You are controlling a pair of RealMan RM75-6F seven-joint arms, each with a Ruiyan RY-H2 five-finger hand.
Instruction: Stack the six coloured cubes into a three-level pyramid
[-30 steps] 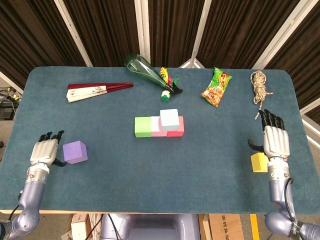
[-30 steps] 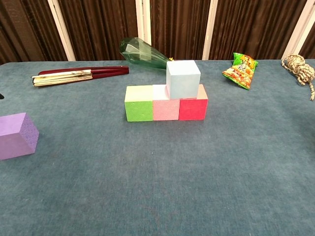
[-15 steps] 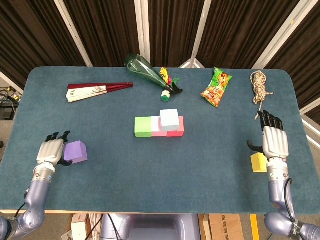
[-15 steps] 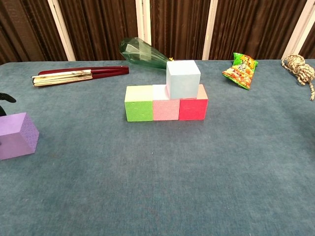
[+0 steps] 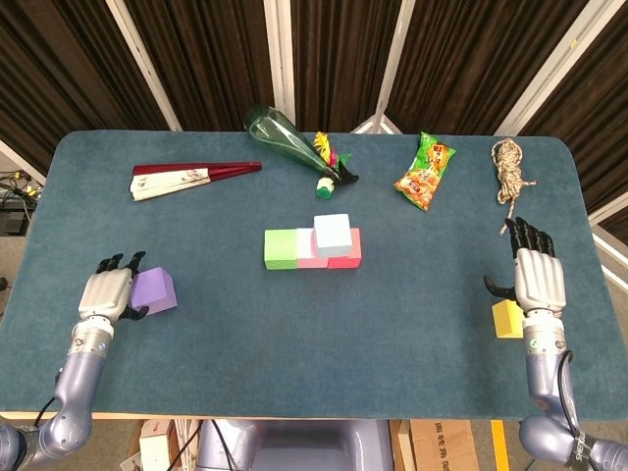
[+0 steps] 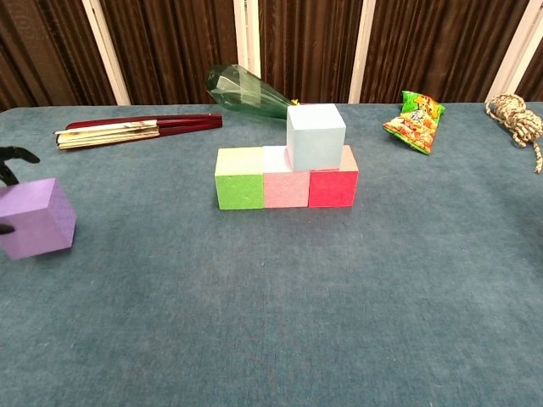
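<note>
A green cube [image 5: 280, 248], a pink cube [image 5: 308, 255] and a red cube [image 5: 346, 253] form a row at mid-table. A light blue cube [image 5: 332, 234] rests on the pink and red ones. In the chest view the same green [image 6: 240, 178], pink [image 6: 286, 188], red [image 6: 333, 187] and light blue [image 6: 316, 136] cubes show. My left hand [image 5: 110, 292] grips the purple cube [image 5: 155, 290] at the near left; that cube [image 6: 36, 218] looks tilted. My right hand [image 5: 540, 277] is flat, fingers apart, just above the yellow cube [image 5: 507, 319].
Along the far side lie a folded fan [image 5: 191, 178], a green bottle [image 5: 285, 132], a small feathered toy [image 5: 331, 167], a snack bag [image 5: 425, 172] and a coil of rope [image 5: 509, 167]. The table's near edge runs by both elbows.
My left hand moved right onto the purple cube and closed around it; the cube shifted right and tipped up. The right hand and the stack stayed put.
</note>
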